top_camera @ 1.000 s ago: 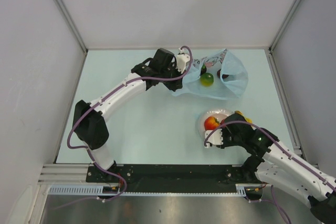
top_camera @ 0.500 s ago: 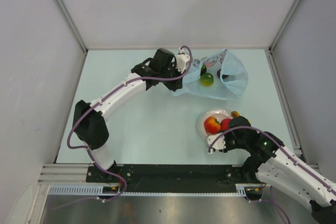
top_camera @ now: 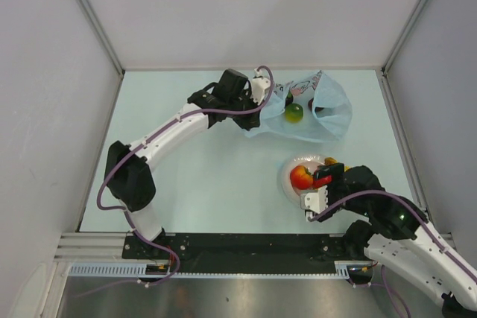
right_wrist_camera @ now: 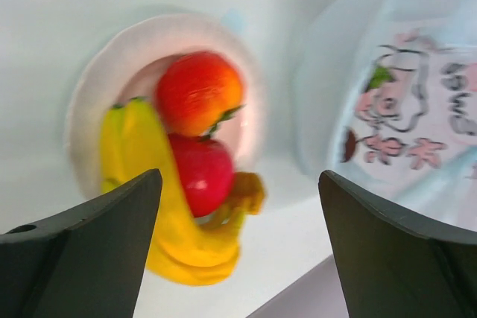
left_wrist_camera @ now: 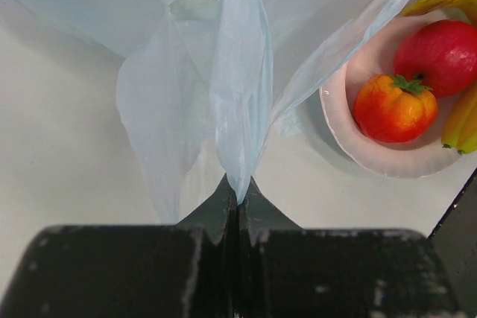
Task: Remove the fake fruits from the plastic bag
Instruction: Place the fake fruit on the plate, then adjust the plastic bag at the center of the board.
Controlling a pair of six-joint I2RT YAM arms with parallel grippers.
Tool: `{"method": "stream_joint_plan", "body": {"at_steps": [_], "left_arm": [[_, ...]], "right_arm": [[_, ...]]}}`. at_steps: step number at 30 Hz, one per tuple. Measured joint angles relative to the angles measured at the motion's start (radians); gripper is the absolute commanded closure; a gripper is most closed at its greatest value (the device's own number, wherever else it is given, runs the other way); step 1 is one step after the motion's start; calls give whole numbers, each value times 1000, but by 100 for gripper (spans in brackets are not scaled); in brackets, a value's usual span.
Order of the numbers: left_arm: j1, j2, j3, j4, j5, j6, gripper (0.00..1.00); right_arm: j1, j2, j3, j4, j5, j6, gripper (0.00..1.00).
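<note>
Top view: left gripper point(top_camera: 262, 97) is clamped on the near-left edge of the plastic bag point(top_camera: 328, 118) at the far side of the table point(top_camera: 209, 176). My read is that it pins the bag so the mouth stays open toward the right. A green fruit point(top_camera: 294, 112) sits inside. The left arm stretches far forward with the elbow out left. Right gripper point(top_camera: 328, 179) hangs over the plate point(top_camera: 285, 178) with the arm folded back near its base. An orange-red fruit point(top_camera: 300, 176) is on the plate.

Left wrist: jaws are fully shut, pinching a fold of the plastic bag point(left_wrist_camera: 238, 94), and the film fans upward from the pinch. The plate point(left_wrist_camera: 335, 121) at right carries the orange-red fruit point(left_wrist_camera: 395, 108), a red fruit point(left_wrist_camera: 446, 56) and a banana point(left_wrist_camera: 462, 118).

Right wrist: blurred. Right gripper point(right_wrist_camera: 238, 180) has its jaws spread wide with nothing between them, which looks like a completed drop-off. Below it the plate point(right_wrist_camera: 82, 109) holds the banana point(right_wrist_camera: 138, 147), the red fruit point(right_wrist_camera: 200, 170) and the orange-red fruit point(right_wrist_camera: 197, 91). The plastic bag point(right_wrist_camera: 402, 94) lies beyond, well apart from the fingers.
</note>
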Motion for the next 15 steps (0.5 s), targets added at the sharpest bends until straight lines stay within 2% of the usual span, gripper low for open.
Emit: {"method": "stream_joint_plan", "body": {"at_steps": [6,7,10,15], "left_arm": [[0,12,0,0,4,0,100],[0,13,0,0,3,-2,100],[0,14,0,0,3,-17,100],[0,15,0,-2,-37,-34,100]], "right_arm": [[0,119,83,182,56,107,19],[-3,166,101,219,66,140,26],[-47,324,157,339,68,256,35],[-192,607,234,548,54,504,47]]}}
